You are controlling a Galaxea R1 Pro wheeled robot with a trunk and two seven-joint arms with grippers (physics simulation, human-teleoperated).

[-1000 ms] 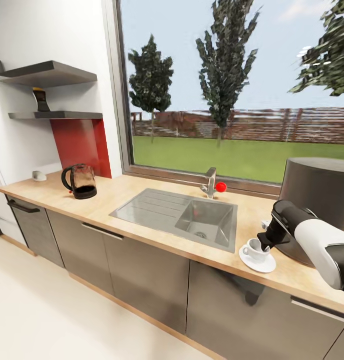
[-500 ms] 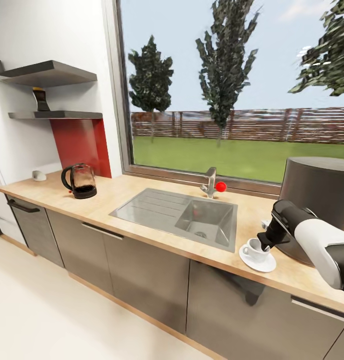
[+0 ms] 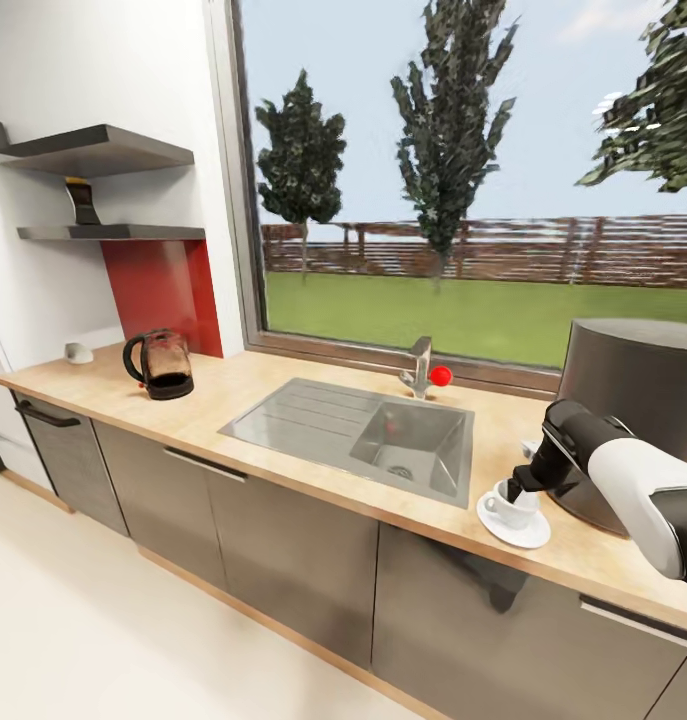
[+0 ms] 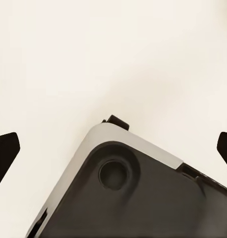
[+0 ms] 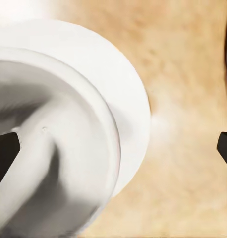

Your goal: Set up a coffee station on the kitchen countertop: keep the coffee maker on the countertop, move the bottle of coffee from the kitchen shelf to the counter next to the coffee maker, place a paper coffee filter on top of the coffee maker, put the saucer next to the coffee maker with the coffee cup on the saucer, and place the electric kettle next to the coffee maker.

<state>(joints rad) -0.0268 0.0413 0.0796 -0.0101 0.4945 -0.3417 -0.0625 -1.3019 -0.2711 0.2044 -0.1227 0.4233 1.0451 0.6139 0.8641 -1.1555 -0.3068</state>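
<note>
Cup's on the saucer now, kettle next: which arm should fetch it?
Probably left. The electric kettle sits far along the kitchen countertop on the robot's left, and the right gripper is at the coffee cup on the saucer.

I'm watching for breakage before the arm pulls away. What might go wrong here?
The right gripper sits right at the small white handled coffee cup, which stands on the flat round white saucer. Lifting off carelessly might tip the cup or drag it off the saucer.

The saucer lies near the front edge of the light beige wood-look countertop, so a sideways nudge might push it over.

The tall dark grey coffee maker stands close behind the arm; a wide swing might strike it.
</note>
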